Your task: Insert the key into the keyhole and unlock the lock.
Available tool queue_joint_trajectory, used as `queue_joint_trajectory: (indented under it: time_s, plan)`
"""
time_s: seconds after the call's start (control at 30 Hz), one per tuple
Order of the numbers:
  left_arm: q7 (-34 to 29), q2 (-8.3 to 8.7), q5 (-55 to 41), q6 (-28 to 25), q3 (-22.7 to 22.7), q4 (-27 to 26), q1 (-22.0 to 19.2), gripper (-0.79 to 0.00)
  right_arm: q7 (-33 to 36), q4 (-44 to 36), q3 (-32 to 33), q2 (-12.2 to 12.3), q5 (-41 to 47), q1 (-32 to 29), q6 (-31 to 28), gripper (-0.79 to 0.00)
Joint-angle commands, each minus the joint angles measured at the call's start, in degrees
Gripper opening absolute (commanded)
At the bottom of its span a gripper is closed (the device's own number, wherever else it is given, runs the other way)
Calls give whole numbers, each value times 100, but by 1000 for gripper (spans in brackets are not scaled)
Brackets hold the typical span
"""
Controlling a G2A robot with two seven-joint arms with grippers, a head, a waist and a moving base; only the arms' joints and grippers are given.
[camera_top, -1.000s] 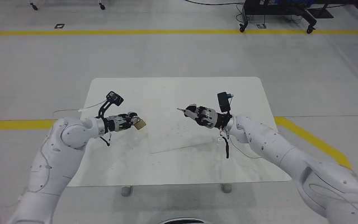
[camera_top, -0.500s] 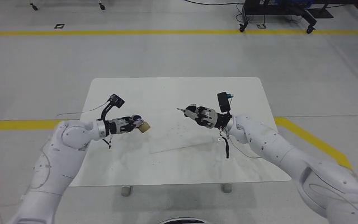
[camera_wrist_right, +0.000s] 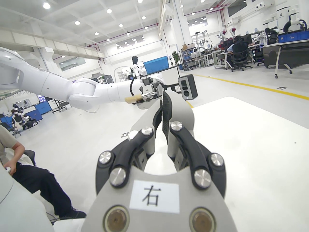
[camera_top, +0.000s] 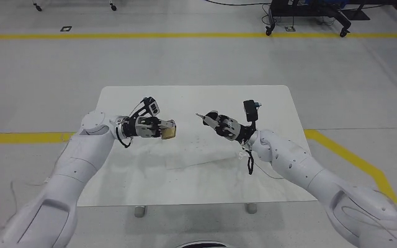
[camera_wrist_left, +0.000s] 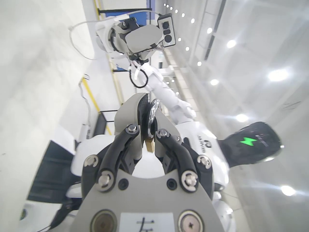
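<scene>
left gripper [camera_top: 159, 129] is clamped on the brass padlock [camera_top: 168, 131], held aloft over the white table [camera_top: 260, 99] with its body turned toward the other arm, evidently so the key can be lined up. right gripper [camera_top: 209, 120] is pinched on the key [camera_top: 200, 116], its blade aimed at the padlock but well apart from it; insertion has not yet begun.

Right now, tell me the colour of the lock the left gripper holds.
The lock is brass-yellow; the top view shows it best.
</scene>
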Motion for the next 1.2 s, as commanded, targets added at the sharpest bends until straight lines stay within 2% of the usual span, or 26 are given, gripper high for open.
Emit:
queue_joint_trajectory:
  time_s: [0.0, 0.07, 0.37, 0.5, 0.6, 0.67, 0.8, 0.87, 1.03, 1.17]
  plan:
    - [-1, -44, -197, -36, 351, 64, -188, -785, -41, -86, 62, 4, -2, -37, 0, -785]
    - [-1, -61, -370, -102, 562, 118, -284, -785, -93, -156, 101, 12, -15, -75, 0, -785]
    - [-1, -61, -370, -102, 562, 118, -284, -785, -93, -156, 101, 12, -15, -75, 0, -785]
    - [1131, -23, 190, -188, 481, 73, -190, -785, -30, -240, 126, 6, 48, -118, 19, -785]
    - [1922, -59, -63, 11, 330, -36, -113, -785, 266, -358, 257, -13, 366, -204, 156, -785]
    - [2326, -123, -508, 4, 211, -125, -41, -785, 397, -376, 365, -21, 671, -282, 232, -785]
    - [2981, -316, -904, -547, 214, -268, 49, -785, 626, -517, 596, -20, 1245, -471, 300, -785]
    - [3157, -443, -1044, -777, 305, -273, 51, -785, 775, -632, 684, -8, 1515, -566, 27, -785]
    - [3282, -747, -1337, -1121, 509, -51, -43, -785, 1394, -994, 798, 52, 2377, -766, 0, -785]
    - [3229, -776, -1353, -1120, 524, -27, -69, -785, 1512, -1070, 804, 68, 2500, -789, 0, -785]
